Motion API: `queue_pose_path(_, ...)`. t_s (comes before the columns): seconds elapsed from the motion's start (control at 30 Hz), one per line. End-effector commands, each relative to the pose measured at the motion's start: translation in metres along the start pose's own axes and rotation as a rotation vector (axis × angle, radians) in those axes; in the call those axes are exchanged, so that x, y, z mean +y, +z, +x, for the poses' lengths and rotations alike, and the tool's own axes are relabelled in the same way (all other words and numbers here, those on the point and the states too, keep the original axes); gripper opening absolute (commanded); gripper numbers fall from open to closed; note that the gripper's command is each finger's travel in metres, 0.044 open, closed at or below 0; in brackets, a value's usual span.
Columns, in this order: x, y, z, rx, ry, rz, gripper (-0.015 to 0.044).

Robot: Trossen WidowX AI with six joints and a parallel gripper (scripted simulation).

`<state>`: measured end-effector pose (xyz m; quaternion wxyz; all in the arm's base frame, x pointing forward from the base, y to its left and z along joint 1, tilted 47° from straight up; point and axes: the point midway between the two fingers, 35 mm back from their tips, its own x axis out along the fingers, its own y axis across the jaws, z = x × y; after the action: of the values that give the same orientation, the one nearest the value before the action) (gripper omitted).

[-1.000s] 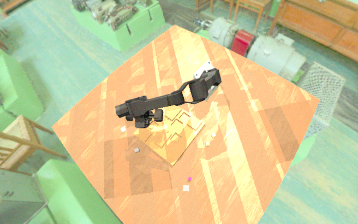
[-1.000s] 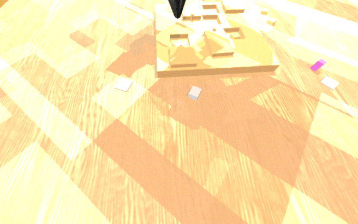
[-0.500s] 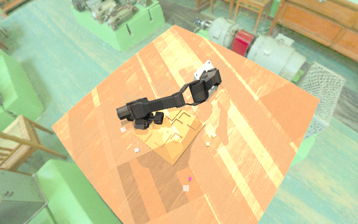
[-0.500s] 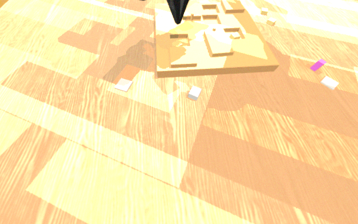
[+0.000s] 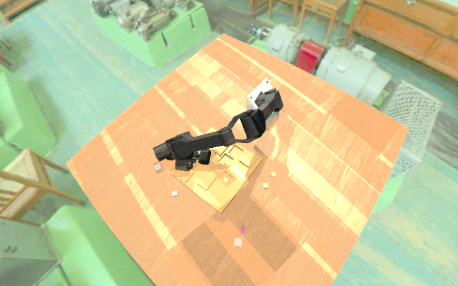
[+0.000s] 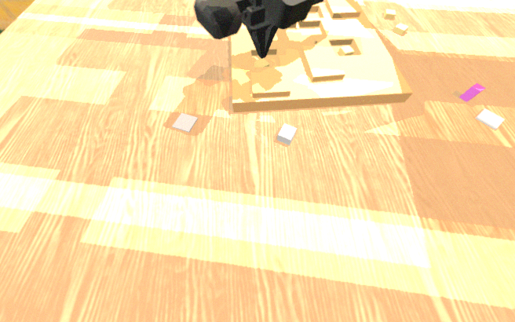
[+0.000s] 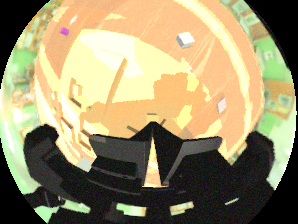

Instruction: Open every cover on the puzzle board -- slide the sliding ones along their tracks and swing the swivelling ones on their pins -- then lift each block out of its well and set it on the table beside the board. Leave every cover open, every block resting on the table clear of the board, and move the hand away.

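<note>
Exterior view, read left to right. On the desk (image 5: pixel 142 227) (image 6: pixel 219 239), off the board's near side: pale flat tile (image 5: pixel 157 167) (image 6: pixel 184 122) (image 7: pixel 222 105). Next, end effector (image 5: pixel 192 164) (image 6: pixel 262 56) (image 7: pixel 153 125), tips together with nothing between, low over the board's near-left well. In that well, apparently, a small yellow block (image 6: pixel 261 63); seating hard to judge.

Just nearer, a raised cover (image 6: pixel 271 84), seemingly slid off the well. Then, beside the puzzle board (image 5: pixel 220 203) (image 6: pixel 375 85) (image 7: pixel 145 55), a grey-white block (image 5: pixel 174 193) (image 6: pixel 286 133) (image 7: pixel 185 39). On the board, a second cover (image 5: pixel 204 180) (image 6: pixel 323 64) beside an uncovered well, with a pale block (image 5: pixel 225 179) (image 6: pixel 346 49) (image 7: pixel 76 93) inside.

Farther right, off the board: two yellow cubes (image 5: pixel 273 174) (image 6: pixel 389 14), magenta piece (image 5: pixel 242 229) (image 6: pixel 472 92) (image 7: pixel 64 31), white tile (image 5: pixel 237 242) (image 6: pixel 490 118) (image 7: pixel 74 19).

Judged progress: two wells open, maybe more at the far side; partly hidden. Yellow cubes possibly already extracted. Remaining: both occupied wells to empty, far covers to check, then retreat.
</note>
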<state>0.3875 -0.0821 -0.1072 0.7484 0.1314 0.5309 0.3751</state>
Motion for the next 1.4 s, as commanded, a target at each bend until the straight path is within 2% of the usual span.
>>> queue_pose_path(0.0, 0.0, 0.0, 0.004, -0.003, 0.004, 0.007, 0.0)
queue_pose_path(1.37, 0.013, -0.008, 0.014, -0.003, 0.005, 0.0, 0.0)
